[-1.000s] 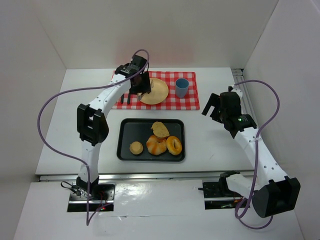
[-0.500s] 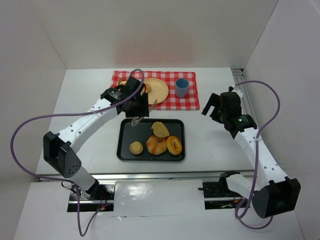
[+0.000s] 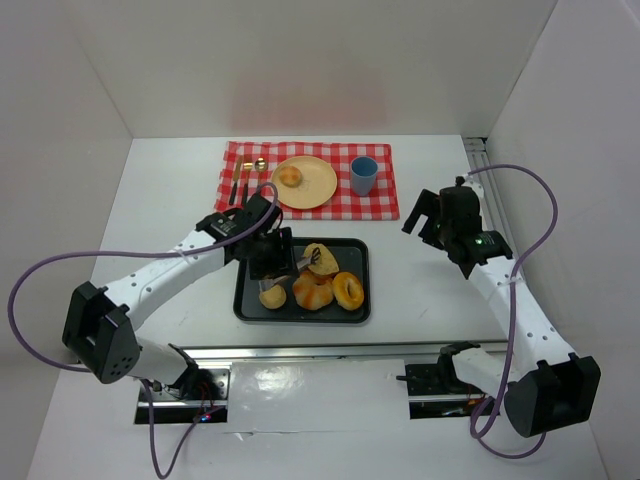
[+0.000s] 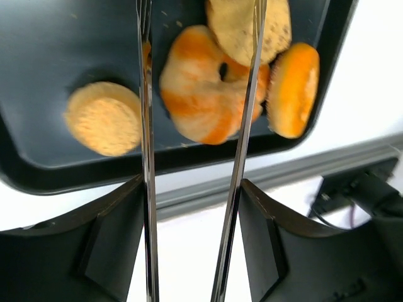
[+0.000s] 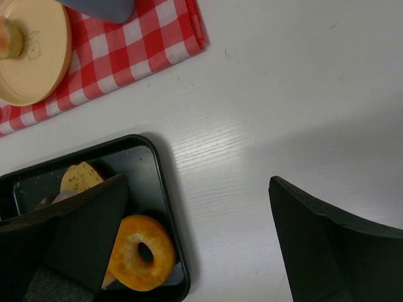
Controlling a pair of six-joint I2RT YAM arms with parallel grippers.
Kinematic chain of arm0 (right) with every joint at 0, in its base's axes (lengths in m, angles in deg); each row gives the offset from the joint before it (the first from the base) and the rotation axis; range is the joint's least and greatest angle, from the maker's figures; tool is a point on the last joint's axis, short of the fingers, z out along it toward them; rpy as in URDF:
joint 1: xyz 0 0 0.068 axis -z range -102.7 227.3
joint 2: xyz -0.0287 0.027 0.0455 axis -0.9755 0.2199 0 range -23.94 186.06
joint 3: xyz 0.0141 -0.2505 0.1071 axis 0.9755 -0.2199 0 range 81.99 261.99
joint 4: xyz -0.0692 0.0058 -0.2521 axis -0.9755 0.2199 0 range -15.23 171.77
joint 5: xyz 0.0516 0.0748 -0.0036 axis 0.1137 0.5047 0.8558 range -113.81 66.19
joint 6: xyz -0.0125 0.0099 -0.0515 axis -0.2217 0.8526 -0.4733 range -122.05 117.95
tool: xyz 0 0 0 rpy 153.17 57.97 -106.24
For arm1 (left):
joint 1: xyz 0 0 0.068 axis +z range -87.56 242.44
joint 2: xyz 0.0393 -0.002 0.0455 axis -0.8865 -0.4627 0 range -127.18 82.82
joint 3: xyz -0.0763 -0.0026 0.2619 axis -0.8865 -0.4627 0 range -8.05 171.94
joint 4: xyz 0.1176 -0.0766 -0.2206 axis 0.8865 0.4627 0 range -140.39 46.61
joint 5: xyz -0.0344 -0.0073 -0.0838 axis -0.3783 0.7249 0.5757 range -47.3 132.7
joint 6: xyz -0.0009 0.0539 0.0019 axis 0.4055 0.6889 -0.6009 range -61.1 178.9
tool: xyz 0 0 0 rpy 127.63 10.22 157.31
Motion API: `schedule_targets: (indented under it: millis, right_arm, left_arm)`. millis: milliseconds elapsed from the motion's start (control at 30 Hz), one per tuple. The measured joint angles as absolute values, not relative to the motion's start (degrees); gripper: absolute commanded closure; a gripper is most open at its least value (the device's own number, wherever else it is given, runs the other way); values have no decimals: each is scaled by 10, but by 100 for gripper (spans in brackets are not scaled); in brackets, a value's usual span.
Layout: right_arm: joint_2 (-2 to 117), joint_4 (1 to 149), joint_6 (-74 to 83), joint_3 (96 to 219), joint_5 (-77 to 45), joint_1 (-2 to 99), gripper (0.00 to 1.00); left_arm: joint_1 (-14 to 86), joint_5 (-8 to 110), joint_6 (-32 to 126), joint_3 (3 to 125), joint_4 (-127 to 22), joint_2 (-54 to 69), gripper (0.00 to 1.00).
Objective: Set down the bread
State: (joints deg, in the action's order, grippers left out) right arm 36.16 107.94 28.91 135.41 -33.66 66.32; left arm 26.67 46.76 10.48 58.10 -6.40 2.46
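My left gripper (image 3: 272, 255) (image 4: 192, 189) is shut on metal tongs (image 4: 146, 126), whose two blades stand apart over the black tray (image 3: 243, 300) (image 4: 63, 179). In the left wrist view the blades straddle a twisted orange pastry (image 4: 201, 94) (image 3: 313, 291). Beside it lie a small round bun (image 3: 272, 295) (image 4: 104, 118), a ring donut (image 3: 348, 290) (image 5: 141, 251) and a flat bread slice (image 3: 320, 258) (image 4: 249, 25). Another small bun (image 3: 290, 176) sits on the yellow plate (image 3: 310, 185). My right gripper (image 3: 430, 215) (image 5: 196, 182) hangs open and holds nothing, right of the tray.
The plate rests on a red checked cloth (image 3: 385, 205) at the back, with a blue cup (image 3: 363, 175) to its right and cutlery (image 3: 240, 182) to its left. White walls close in the table on three sides.
My left arm swung from the plate at the back down to the tray, carrying the tongs. A small bun now lies on the plate. The right arm stayed still.
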Motion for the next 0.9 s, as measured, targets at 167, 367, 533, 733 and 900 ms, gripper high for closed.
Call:
schedule_targets:
  millis: [167,367,533,733,900]
  right_arm:
    - [362,1079,290,1352,-337,663,0]
    - [362,1079,290,1352,-337,663,0]
    - [362,1079,290,1352,-337,663,0]
    - [362,1079,290,1352,-336,663,0]
    - [362,1078,290,1352,-332,663,0]
  left_arm:
    - [267,516,87,568,-100,22,37]
    - [267,535,75,568,-121,22,61]
    - [267,528,78,571,-116,28,92]
    - [269,504,100,638,-67,28,100]
    - [304,490,138,745,-49,1,100]
